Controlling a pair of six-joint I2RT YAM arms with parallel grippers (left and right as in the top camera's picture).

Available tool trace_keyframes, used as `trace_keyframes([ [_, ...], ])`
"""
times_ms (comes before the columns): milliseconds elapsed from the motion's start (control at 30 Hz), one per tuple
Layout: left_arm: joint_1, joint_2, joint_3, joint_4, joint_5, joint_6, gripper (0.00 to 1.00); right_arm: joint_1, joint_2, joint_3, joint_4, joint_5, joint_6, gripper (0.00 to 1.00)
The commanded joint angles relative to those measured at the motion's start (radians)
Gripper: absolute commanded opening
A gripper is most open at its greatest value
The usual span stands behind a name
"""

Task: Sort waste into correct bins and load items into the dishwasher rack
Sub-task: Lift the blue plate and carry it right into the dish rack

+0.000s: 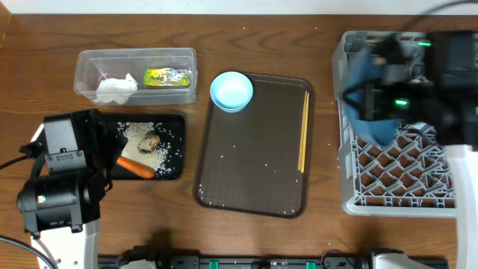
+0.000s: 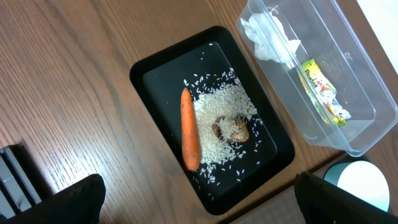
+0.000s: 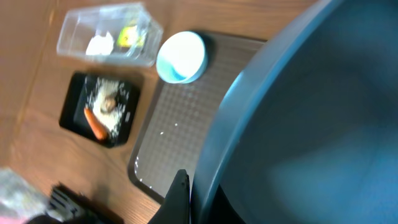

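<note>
Wood-grain tabletop (image 1: 246, 19) runs under everything, brown and bare along the far edge; nothing of the room shows beyond it.

At the far left stands a clear plastic rectangular tub (image 1: 136, 52) holding the crumpled white tissue (image 1: 114, 89) and the crumpled green-yellow wrapper (image 1: 168, 77). Just near of it lies a shallow black rectangular tray (image 1: 176, 123) with the loose white rice grains (image 2: 221, 102), the small brown food lump (image 2: 231, 129) sitting on them, and the orange carrot (image 2: 189, 129) alongside. That split reads as deliberate: dry litter in one bin, food scraps in the other.

The left gripper (image 2: 208, 208) hangs above the black tray with its jaws spread wide and nothing between them, so the waste sorting looks finished.

In the middle sits a large dark-brown serving tray (image 1: 246, 149), a few stray grains on it. The small pale-blue bowl (image 1: 231, 90) rests upright on its far left corner, and the thin wooden chopsticks (image 1: 303, 131) lie along its right side; both likely wait for loading.

On the right is the large square grey plastic dishwasher rack (image 1: 347, 112). Above its far part the right gripper (image 3: 189, 199) is clamped on the rim of the large round blue plate (image 1: 373, 104), which is held tilted on edge, probably so that it can slot between the upright pegs.
</note>
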Motion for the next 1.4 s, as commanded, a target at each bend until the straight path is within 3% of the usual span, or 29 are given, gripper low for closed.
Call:
trace_keyframes([
  [0, 0.004, 0.000, 0.003, -0.003, -0.019, -0.002, 0.98, -0.142, -0.037, -0.019, -0.031, -0.193, -0.103, 0.01],
  [467, 0.004, 0.000, 0.003, -0.003, -0.019, -0.002, 0.98, -0.529, -0.042, -0.305, -0.043, -0.708, -0.356, 0.01],
  [800, 0.004, 0.000, 0.003, -0.003, -0.019, -0.002, 0.98, -0.657, -0.042, -0.376, -0.082, -0.696, -0.369, 0.01],
  [1067, 0.004, 0.000, 0.003, -0.003, -0.019, -0.002, 0.98, -0.701, -0.042, -0.393, -0.190, -0.669, -0.492, 0.01],
  [1367, 0.004, 0.000, 0.003, -0.003, -0.019, -0.002, 0.98, -0.702, -0.042, -0.511, -0.064, -0.757, -0.518, 0.01],
])
